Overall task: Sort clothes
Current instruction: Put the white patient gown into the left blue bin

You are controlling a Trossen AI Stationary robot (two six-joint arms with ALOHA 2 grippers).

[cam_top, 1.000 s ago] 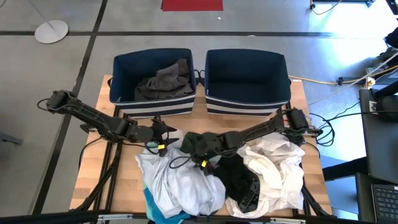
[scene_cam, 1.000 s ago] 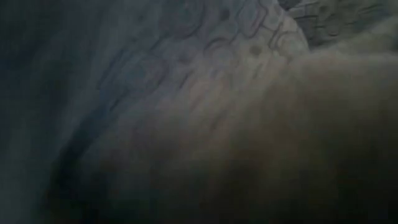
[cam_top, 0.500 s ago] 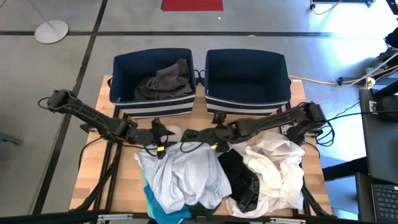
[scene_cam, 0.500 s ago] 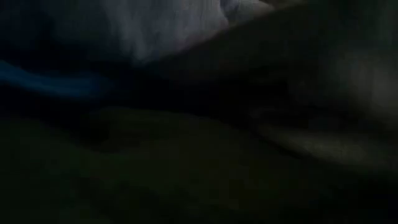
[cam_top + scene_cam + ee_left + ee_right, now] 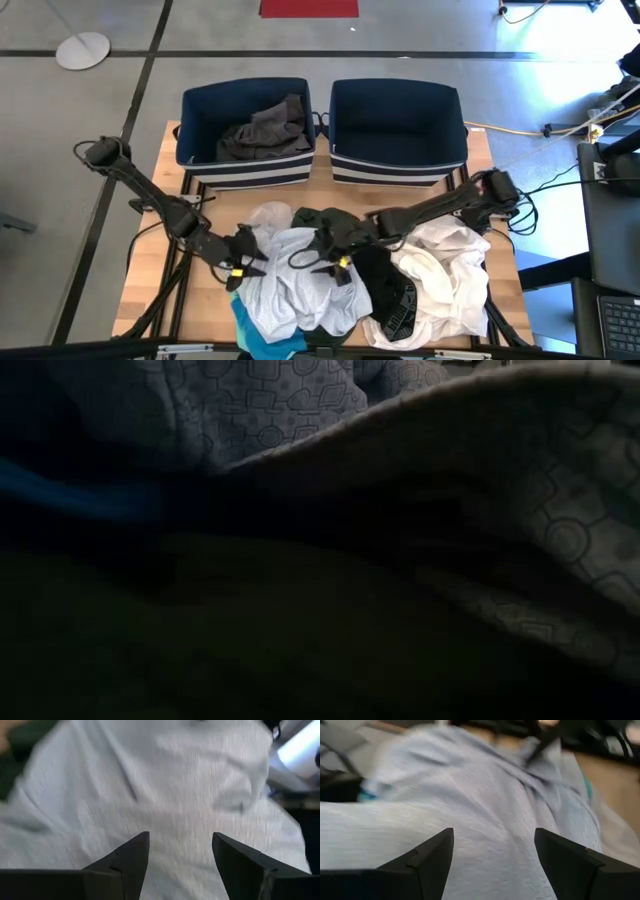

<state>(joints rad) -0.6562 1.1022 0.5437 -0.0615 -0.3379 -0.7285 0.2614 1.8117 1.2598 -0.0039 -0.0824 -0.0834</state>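
A pale grey-white garment lies crumpled at the table's near middle, over a teal and blue one. A dark green garment lies behind it, with a black one and a white one to the right. My left gripper is open low over the pale garment's left part. My right gripper is open low over its right part. A dark grey garment lies in the left bin. My left gripper's open fingers stand close over the pale garment, pointing at it; I cannot tell whether they touch it. My right gripper's open fingers stand close over the same garment; I cannot tell whether they touch it.
Two navy bins with white stripes stand at the table's far edge, the left one and the right one, whose inside shows no garment. Patterned cloth hangs right in front of the low camera and blocks its view.
My left gripper has moved toward the table's near edge, onto the pale garment's left part. My right gripper went toward the bins and came back toward the near edge. The pale garment's far part has been drawn toward the bins and now lies bunched there.
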